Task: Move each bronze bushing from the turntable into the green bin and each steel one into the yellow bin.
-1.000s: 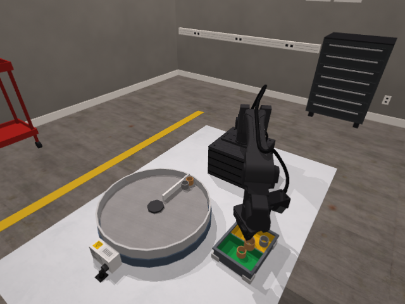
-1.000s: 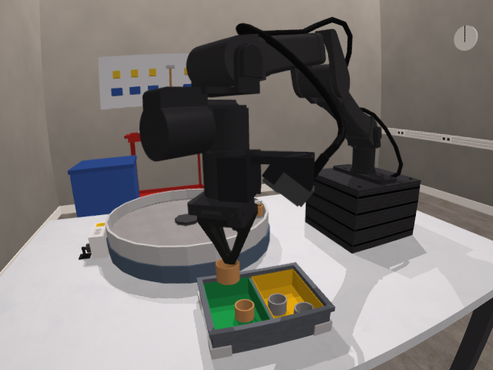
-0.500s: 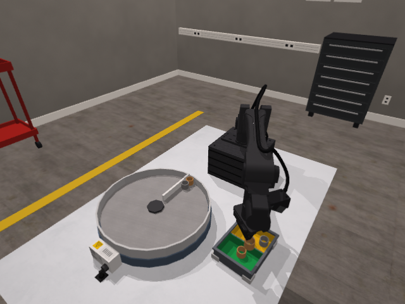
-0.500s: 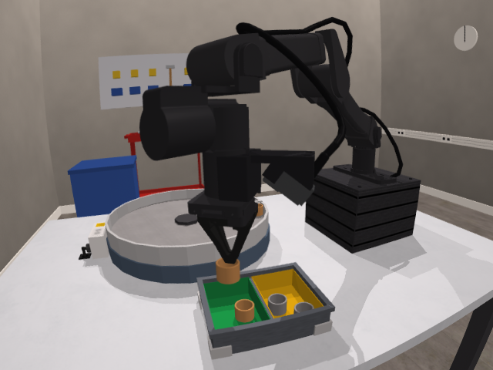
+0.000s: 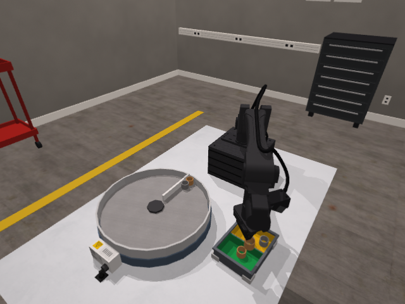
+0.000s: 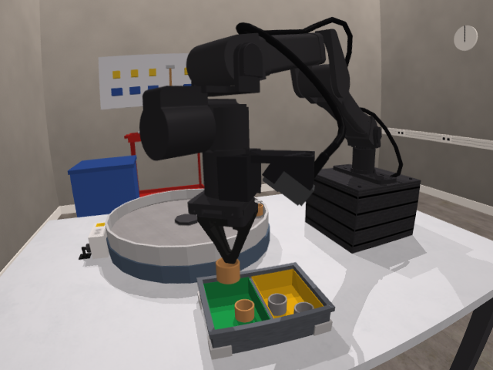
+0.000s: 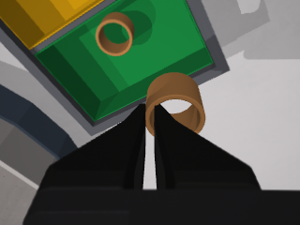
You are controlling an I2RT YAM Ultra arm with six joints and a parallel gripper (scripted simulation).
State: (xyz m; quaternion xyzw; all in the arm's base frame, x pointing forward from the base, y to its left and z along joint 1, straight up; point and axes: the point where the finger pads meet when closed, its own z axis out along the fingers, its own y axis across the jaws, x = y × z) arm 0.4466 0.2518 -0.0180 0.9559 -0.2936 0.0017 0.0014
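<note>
My gripper [image 7: 150, 112] is shut on the wall of a bronze bushing [image 7: 174, 104] and holds it above the edge of the green bin [image 6: 229, 304]; it also shows in the exterior view [image 6: 227, 270] and in the top view [image 5: 249, 243]. Another bronze bushing [image 6: 243, 310] stands in the green bin. Two steel bushings [image 6: 277, 304] [image 6: 303, 307] stand in the yellow bin [image 6: 292, 292]. On the turntable [image 5: 153, 214], a steel bushing [image 5: 185, 185] and a bronze bushing [image 5: 190, 180] sit by the white bar near the far rim.
The arm's black base block [image 6: 362, 209] stands behind the bins. A small white control box [image 5: 104, 256] sits at the turntable's front. A blue crate [image 6: 104, 183] and a red cart [image 5: 14, 107] stand off the table.
</note>
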